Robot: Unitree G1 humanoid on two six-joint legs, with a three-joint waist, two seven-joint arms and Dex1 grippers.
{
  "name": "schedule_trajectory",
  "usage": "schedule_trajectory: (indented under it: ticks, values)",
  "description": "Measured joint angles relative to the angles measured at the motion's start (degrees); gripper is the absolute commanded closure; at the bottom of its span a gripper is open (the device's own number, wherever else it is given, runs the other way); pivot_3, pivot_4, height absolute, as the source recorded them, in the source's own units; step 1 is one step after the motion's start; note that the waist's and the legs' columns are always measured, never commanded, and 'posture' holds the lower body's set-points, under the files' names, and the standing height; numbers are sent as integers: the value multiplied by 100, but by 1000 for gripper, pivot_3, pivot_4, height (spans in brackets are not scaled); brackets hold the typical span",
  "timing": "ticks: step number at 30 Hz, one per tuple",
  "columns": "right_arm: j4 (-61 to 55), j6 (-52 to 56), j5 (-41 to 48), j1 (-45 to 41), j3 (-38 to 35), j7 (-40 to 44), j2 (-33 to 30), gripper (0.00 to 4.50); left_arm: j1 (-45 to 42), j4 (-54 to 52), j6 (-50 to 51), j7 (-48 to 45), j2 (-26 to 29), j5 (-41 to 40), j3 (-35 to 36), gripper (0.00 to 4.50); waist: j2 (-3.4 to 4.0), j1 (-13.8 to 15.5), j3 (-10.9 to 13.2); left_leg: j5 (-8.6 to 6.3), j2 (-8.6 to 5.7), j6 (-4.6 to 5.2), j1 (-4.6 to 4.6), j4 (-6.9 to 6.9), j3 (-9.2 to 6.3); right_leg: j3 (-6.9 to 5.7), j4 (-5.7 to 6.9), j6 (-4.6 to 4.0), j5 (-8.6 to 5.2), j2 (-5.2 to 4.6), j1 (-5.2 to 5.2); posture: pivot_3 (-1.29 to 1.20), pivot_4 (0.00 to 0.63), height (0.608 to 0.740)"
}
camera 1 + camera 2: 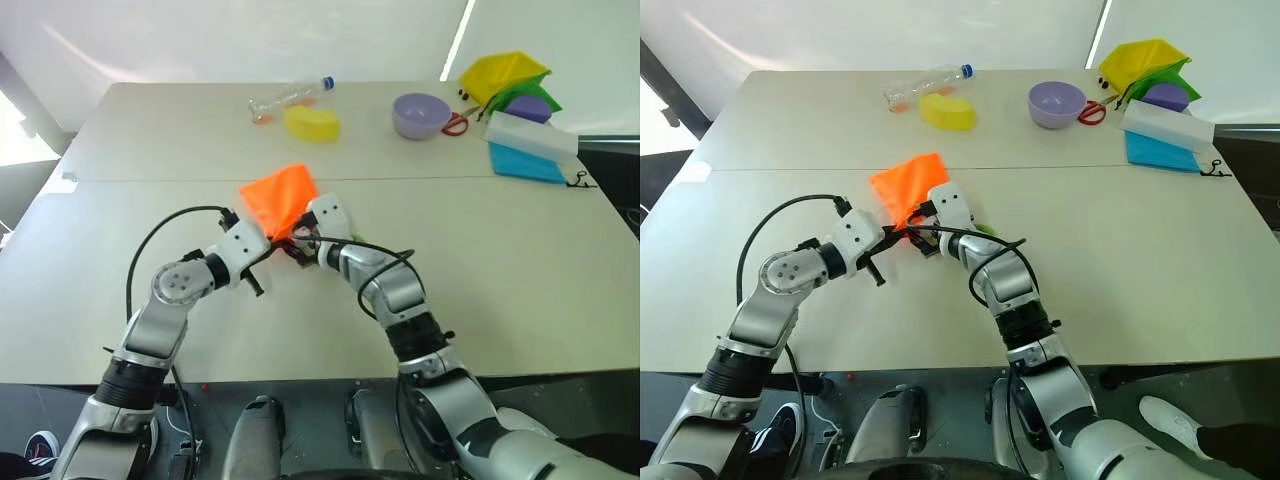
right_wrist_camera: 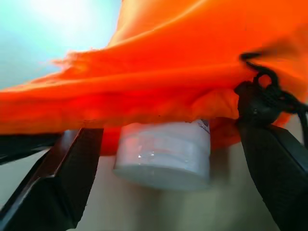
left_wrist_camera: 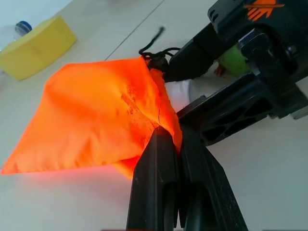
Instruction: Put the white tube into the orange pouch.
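The orange pouch [image 1: 279, 199] is held raised off the table [image 1: 520, 260] at its near edge, where the left gripper [image 3: 169, 144] is clamped tight on a fold of the fabric. The right gripper [image 2: 163, 159] is placed at the pouch's mouth with its jaws spread wide and nothing gripped between them. The white tube [image 2: 163, 154] is seen partly inside the pouch mouth, its capped end projecting from under the orange cloth between the right gripper's fingers; how deep it sits cannot be told.

The pouch is judged soft and limp, so the mouth is likely to sag shut unless the rim is kept pinched and lifted. The tube is judged light, smooth and somewhat squeezable, and apt to slide back out. It is best taken across its body just behind the cap, with gentle pressure.
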Motion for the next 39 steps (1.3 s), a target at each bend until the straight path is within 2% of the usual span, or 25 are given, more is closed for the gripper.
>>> schedule_trajectory:
  ticks: [3, 9, 16, 27, 30, 36, 37, 39]
  values:
    - [-767, 337, 139, 260, 223, 415, -416, 38, 19, 129, -97, -53, 90, 39, -46, 4500, 0, -30, 0, 0, 0, 0, 0, -3, -1, -1, 0, -5, -3, 1, -3, 0, 150, 740]
    - [-1911, 821, 441, 500, 214, 1057, -1407, 38, 37, 229, -289, -234, 352, 19, -23, 4500, 0, -42, 0, 0, 0, 0, 1, -3, -1, -1, 1, -9, -5, 1, -3, 0, 150, 740]
    - [-1993, 729, 574, 552, -72, 1311, -2117, 38, 87, 332, -654, -725, 722, -208, 28, 4500, 0, -43, 0, 0, 0, 0, 1, -5, 2, 0, -3, -10, -6, 0, -5, 0, 150, 740]
    - [-1004, -122, 106, 615, 336, 1095, -2004, 38, 32, 754, -999, -802, 757, -214, 128, 4500, 0, -39, 0, 0, 0, 0, -1, -6, 10, 2, -4, -8, -5, -2, -8, 0, 150, 740]
    - [-881, -273, 100, 605, 336, 1107, -1979, 856, 32, 753, -1016, -793, 756, -211, 137, 4500, -1, -41, 0, 0, 0, 0, 0, -5, 9, 2, -2, -8, -5, -1, -8, 0, 150, 740]
    - [-779, -395, 45, 573, 314, 1103, -1983, 3993, 39, 751, -1017, -775, 730, -208, 136, 4500, -1, -38, 0, 0, 0, 0, 1, -4, 8, 2, 0, -9, -5, 0, -7, 0, 150, 740]
    - [-779, -400, 46, 573, 309, 1107, -1983, 4381, 39, 752, -1016, -773, 726, -207, 136, 4500, -1, -38, 0, 0, 0, 0, 1, -4, 8, 2, 0, -9, -5, 0, -7, 0, 150, 740]
    - [-780, -396, 64, 587, 243, 1119, -1990, 4473, 39, 751, -1016, -765, 710, -206, 135, 4500, -1, -37, 0, 0, 0, 0, 1, -5, 8, 2, -1, -8, -5, 0, -7, 0, 150, 740]
